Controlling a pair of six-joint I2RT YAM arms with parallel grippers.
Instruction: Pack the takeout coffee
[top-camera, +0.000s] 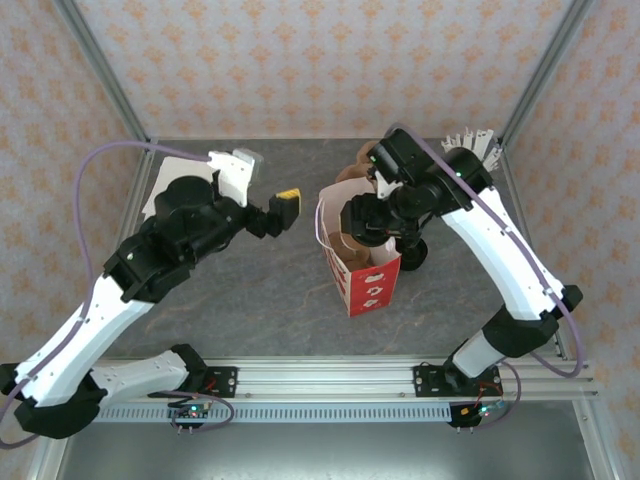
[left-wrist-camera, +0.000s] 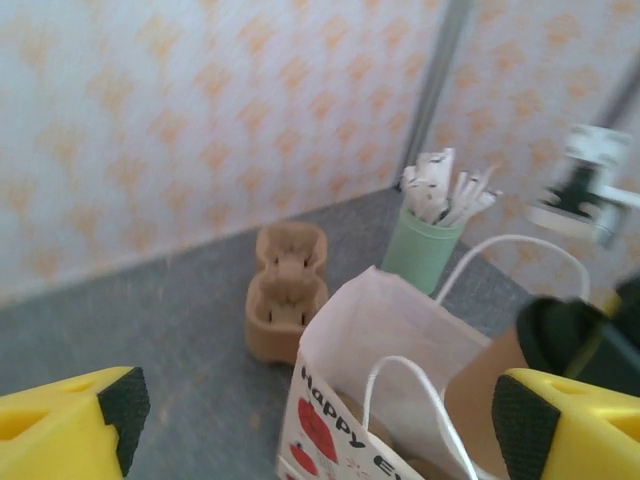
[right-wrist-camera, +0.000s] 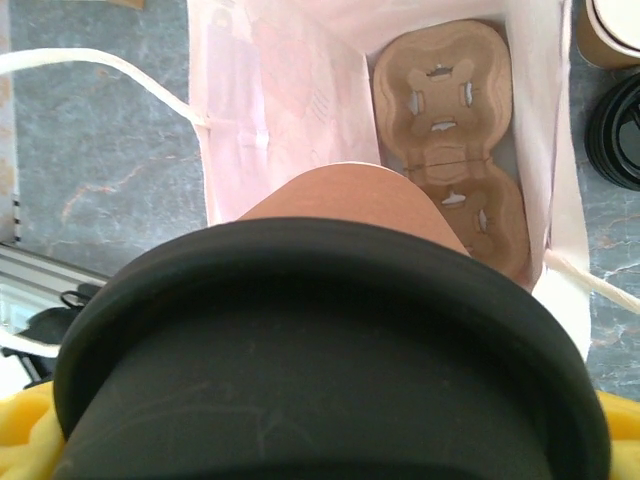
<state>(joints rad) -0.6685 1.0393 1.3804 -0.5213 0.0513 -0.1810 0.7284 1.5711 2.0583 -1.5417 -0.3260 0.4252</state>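
From the top external camera, the red-and-white bag (top-camera: 368, 282) stands open on the tabletop (top-camera: 250, 300), a little right of its middle and nearer the near edge than the far one. The right gripper (top-camera: 365, 218) hangs over the bag's mouth, closed on the takeout coffee cup (top-camera: 352, 212), whose black lid faces up. Whether the cup's lower end is past the bag's rim I cannot tell. The left gripper (top-camera: 285, 207) is left of the bag and apart from it, over the middle of the tabletop. Brown pulp cup trays (top-camera: 355, 172) sit behind the bag toward the far edge. White wrapped sticks (top-camera: 470, 140) show at the far right corner.

In the left wrist view, the left gripper's yellow fingers (left-wrist-camera: 60, 425) stand wide apart at the lower corners with nothing between them. Ahead is the bag (left-wrist-camera: 380, 340) with its white handles. The pulp cup trays (left-wrist-camera: 287, 290) lie beyond it, and the mint-green cup (left-wrist-camera: 425, 250) holding the sticks stands near the back wall.

In the right wrist view, the takeout coffee cup (right-wrist-camera: 350, 200) is very close, its black lid nearest and its brown body pointing down at the bag. A yellow finger (right-wrist-camera: 22, 440) shows on each side of the lid. On the bag's floor lies a pulp tray (right-wrist-camera: 450, 130). On the tabletop just outside the bag's wall are a stack of black lids (right-wrist-camera: 615, 125) and a second cup (right-wrist-camera: 612, 25) with a white rim.
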